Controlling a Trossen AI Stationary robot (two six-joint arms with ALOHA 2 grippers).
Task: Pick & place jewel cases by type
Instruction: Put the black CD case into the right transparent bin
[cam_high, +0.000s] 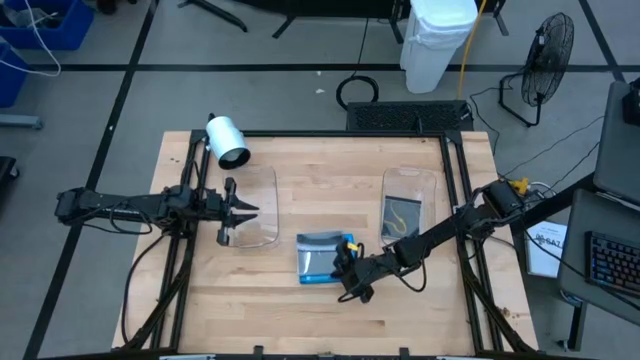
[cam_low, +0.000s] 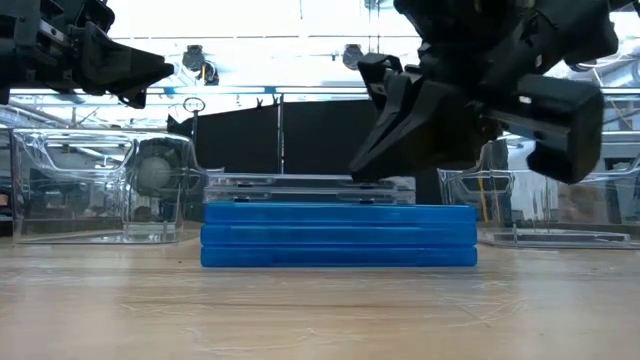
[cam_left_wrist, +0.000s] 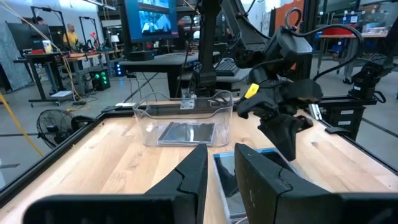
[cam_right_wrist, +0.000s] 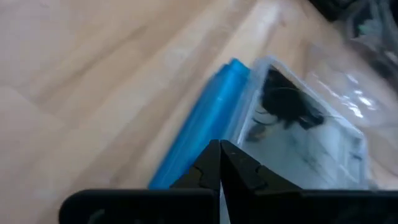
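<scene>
High view: one dark case (cam_high: 402, 213) already in the tub (cam_high: 410, 180) at 2 o'clock, jewel-case stack (cam_high: 322, 258) still mid-table, right gripper (cam_high: 350, 282) clenched empty beside it, left gripper (cam_high: 243, 209) partly open, idle.

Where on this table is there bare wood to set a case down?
Free: the near strip in front of the stack of jewel cases, and the far-centre gap between the left tub and right tub. Crowded: around the stack, where the right hand sits.

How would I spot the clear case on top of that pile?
Find the wooden table; near its middle lies a stack of jewel cases. The clear jewel case tops it, under the right gripper. The cases below it are bright blue.
</scene>
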